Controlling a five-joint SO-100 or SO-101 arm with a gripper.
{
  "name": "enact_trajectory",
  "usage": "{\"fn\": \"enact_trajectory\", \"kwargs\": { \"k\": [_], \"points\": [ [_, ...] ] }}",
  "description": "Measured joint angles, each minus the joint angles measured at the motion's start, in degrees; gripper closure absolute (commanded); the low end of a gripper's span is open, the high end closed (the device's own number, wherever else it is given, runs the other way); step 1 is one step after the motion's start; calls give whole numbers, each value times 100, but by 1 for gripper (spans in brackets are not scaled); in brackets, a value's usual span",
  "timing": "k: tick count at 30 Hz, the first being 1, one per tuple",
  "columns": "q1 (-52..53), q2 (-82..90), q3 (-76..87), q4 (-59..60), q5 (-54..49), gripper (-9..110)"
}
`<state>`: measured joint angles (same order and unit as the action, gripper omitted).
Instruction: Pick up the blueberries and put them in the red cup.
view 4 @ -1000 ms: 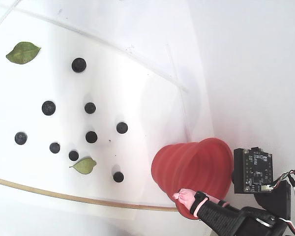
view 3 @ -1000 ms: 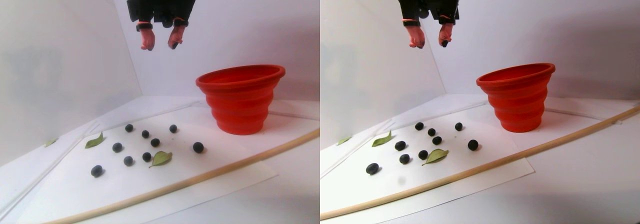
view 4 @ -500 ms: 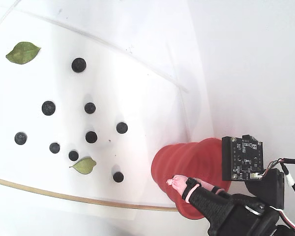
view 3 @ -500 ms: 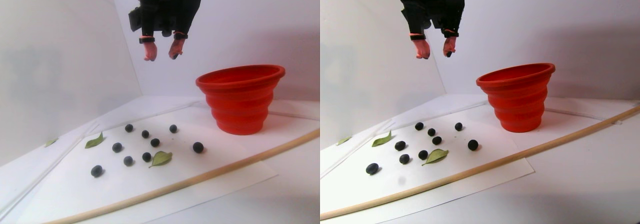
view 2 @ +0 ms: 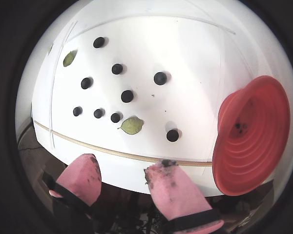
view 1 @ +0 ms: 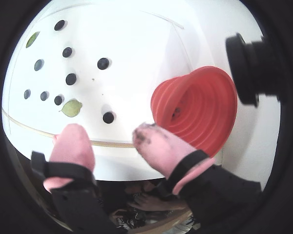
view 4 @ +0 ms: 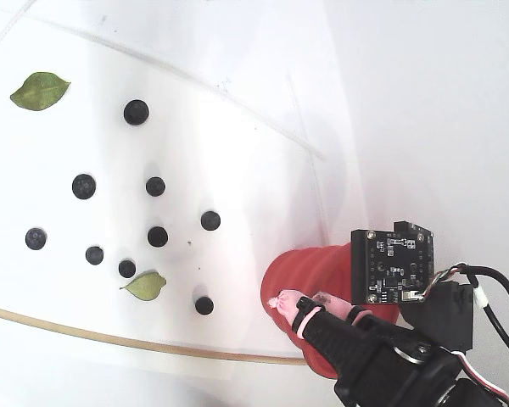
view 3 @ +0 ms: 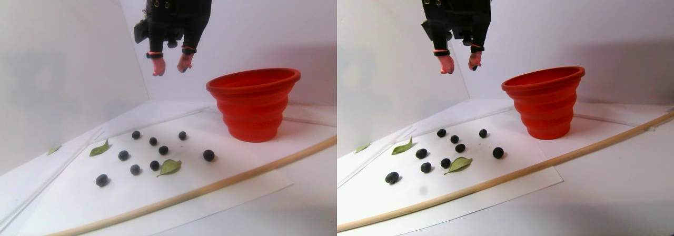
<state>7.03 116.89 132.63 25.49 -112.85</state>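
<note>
End effector (view 3: 169,68) hangs high in the air in the stereo pair view, at abt 10 o'clock from the red cup (view 3: 254,105), well clear of the surface (view 3: 253,204). Its two pink-sleeved fingers (view 2: 173,187) stand apart w/ nothing between them; both wrist views show a plain gap, and the right-hand finger has dark smudges at its tip. In a wrist view the end effector (view 1: 112,141) fills the lower edge w/ the cup (view 1: 200,109) at abt 2 o'clock from it; in a wrist view (view 2: 122,175) the cup (view 2: 251,136) sits at abt 3 o'clock, and dark specks show on its inner floor, too small to tell what they are.

Blueberries (view 3: 152,151) lie loose on a white sheet (view 3: 105,204), to the left of the cup in the stereo pair view, none touching it. Nine show in the fixed view (view 4: 157,236), spread at abt 9–11 o'clock from the cup (view 4: 301,275); nearest one (view 4: 204,305) is just beside the cup's base. One green leaf (view 4: 144,286) lies among the berries, another (view 4: 39,90) at top left. A thin wooden rod (view 3: 210,188) lies across the sheet's near side. A black circuit board (view 4: 392,264) on the arm covers part of the cup in the fixed view.
</note>
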Motion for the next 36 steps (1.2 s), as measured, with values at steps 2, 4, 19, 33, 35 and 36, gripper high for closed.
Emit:
{"fn": "enact_trajectory", "kwargs": {
  "k": [2, 4, 19, 33, 35, 36],
  "points": [
    [0, -79, 44, -114, -88, 83],
    [0, -105, 53, -176, -123, 83],
    [0, -1134, 44, -1239, -615, 82],
    [0, -1898, 44, -2136, -888, 82],
    [0, -2021, 44, -2268, -932, 81],
    [0, -2092, 44, -2329, -949, 81]
  ]
}}
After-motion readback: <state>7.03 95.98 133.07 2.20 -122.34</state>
